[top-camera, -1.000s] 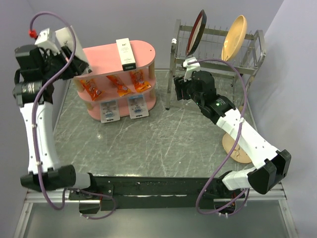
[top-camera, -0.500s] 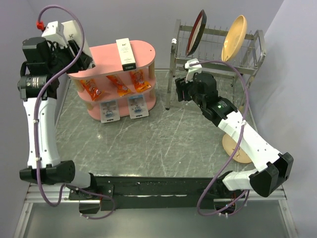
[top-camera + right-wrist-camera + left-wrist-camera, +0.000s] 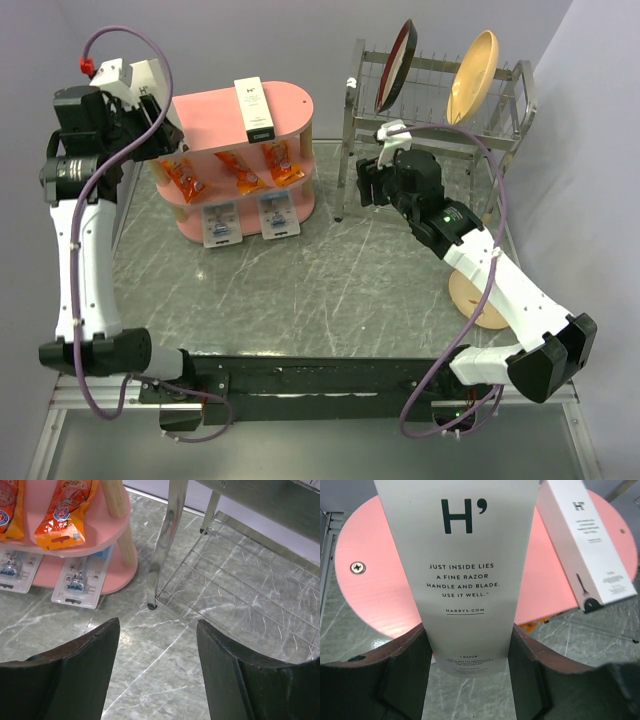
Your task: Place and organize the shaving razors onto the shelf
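Left end effector (image 3: pixel 467 647): raised at the left end of the shelf (image 3: pixel 205 115), level with its top board. Fingers (image 3: pixel 402 675) clamped on the lower part of a tall white box (image 3: pixel 465 575), printed "H'" and "Just inside lies a fine razor handle and blade". The box stands up out of the grip. Whether it touches the board, cannot tell.

Ahead of this end effector: the pink top board. Ahead and to its right, a second white box (image 3: pixel 585 545) lies flat on that board, apart from the held one.

Below and right of it, middle tier: three orange snack packets (image 3: pixel 240 170) in a row.

Lowest tier, lower yet: left razor pack (image 3: pixel 220 222) and right razor pack (image 3: pixel 278 213), flat, side by side, just apart. Their near ends reach past the board's front edge over the bench (image 3: pixel 300 290).

Right end effector (image 3: pixel 156 630): high over the bench, fingers (image 3: pixel 85 670) spread apart, nothing between them. Both razor packs sit ahead and to its left, well apart from it. Ahead, slightly right, stands the near leg of the metal dish rack (image 3: pixel 170 530).

Behind this end effector in the top view, the rack holds a dark plate (image 3: pixel 397 65) and a tan plate (image 3: pixel 472 75), both on edge. Another tan plate (image 3: pixel 482 305) lies on the bench under the right arm.
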{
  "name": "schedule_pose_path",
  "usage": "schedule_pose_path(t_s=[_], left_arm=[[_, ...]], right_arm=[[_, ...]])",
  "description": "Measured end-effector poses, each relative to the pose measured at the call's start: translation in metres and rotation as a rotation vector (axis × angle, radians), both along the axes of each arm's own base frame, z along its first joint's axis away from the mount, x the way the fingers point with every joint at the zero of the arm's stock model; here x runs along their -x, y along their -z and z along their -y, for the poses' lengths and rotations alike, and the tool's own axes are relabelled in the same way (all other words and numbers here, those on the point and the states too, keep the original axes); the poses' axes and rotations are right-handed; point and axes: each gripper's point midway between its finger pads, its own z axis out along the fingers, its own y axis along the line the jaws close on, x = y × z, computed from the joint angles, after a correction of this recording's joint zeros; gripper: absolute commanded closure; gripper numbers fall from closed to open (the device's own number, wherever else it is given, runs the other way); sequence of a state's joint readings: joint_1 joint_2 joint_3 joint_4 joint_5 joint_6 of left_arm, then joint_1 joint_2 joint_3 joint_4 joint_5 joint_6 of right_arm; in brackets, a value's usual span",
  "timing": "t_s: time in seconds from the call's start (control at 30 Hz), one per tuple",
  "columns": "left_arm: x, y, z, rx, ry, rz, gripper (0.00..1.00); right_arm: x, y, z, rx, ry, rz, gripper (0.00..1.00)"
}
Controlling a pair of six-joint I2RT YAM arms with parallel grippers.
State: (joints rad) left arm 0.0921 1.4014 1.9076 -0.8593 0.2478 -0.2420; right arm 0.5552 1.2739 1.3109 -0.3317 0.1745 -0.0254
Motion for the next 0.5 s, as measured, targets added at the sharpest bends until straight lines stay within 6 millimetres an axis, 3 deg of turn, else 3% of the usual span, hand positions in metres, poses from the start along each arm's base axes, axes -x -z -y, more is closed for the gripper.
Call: schedule_pose_path(t_s=[0.17, 0.5], left_arm=[[-0.022, 0.007, -0.002, -0.004, 0.001, -0.011, 0.44], [-0.028, 0.007, -0.004, -0.025, -0.005, -0.011, 0.34]], right_arm=[[0.004, 0.005, 0.004, 0.002, 0.004, -0.006, 0.30], [0.008, 0.011, 0.015, -0.001, 0.023, -0.011, 0.30]])
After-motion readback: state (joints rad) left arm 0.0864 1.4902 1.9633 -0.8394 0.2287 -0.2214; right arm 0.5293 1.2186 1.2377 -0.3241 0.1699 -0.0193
